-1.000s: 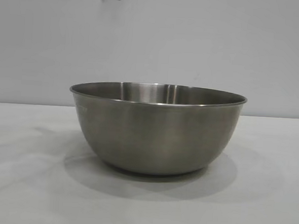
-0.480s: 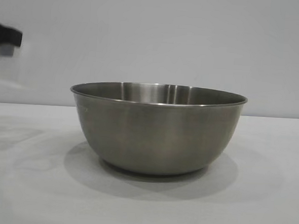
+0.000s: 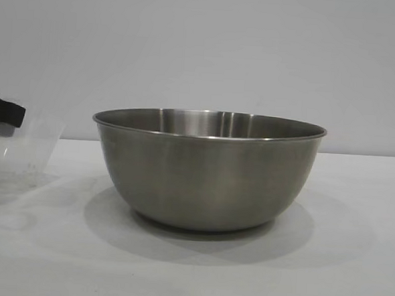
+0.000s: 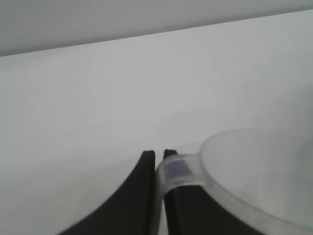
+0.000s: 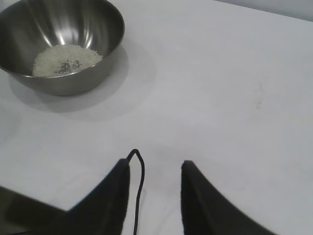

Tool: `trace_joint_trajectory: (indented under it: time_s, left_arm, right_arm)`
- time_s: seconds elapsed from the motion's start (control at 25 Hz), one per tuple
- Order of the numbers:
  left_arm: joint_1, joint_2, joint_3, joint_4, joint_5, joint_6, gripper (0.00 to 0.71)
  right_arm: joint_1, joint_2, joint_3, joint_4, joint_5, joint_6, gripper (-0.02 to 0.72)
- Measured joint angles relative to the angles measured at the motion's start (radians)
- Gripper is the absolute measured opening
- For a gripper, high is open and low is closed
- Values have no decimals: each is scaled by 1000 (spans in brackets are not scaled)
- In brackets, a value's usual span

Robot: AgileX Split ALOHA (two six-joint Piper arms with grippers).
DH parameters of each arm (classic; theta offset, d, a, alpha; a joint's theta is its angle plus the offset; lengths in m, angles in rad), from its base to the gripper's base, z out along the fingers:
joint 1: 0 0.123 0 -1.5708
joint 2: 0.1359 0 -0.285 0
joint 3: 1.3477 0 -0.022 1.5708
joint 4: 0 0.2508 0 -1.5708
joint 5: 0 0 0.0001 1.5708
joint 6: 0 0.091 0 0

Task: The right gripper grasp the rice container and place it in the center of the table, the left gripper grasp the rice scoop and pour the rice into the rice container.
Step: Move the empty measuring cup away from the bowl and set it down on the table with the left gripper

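Left end effector (image 4: 159,161) is clamped on scoop (image 4: 254,181) handle, scoop tilted just above table (image 3: 351,265), mouth up, left of bowl (image 3: 206,172) w/ rice (image 5: 66,58). Right end effector (image 5: 155,169) apart, idle.

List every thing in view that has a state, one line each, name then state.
rice container: upright on the table, rice heaped inside.
rice scoop: down just above the table beside the bowl, looks empty, handle between the left gripper's fingers.
left gripper: nearly shut around the scoop handle.
right gripper: open, empty, over bare table away from the bowl.
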Motion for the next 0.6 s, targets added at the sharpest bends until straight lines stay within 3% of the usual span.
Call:
trace_joint_trajectory:
  time_s: [0.08, 0.16, 0.2, 0.6]
  left_arm:
    - [0, 0, 16, 0, -2, 0, 124]
    - [0, 0, 34, 2, -2, 0, 112]
    - [0, 0, 46, 2, -2, 0, 167]
    - [7, -44, 155, -39, -2, 20, 166]
  right_arm:
    - [0, 0, 0, 0, 0, 0, 242]
    - [0, 0, 0, 0, 0, 0, 242]
    - [0, 0, 0, 0, 0, 0, 242]
    - [0, 0, 0, 0, 0, 0, 242]
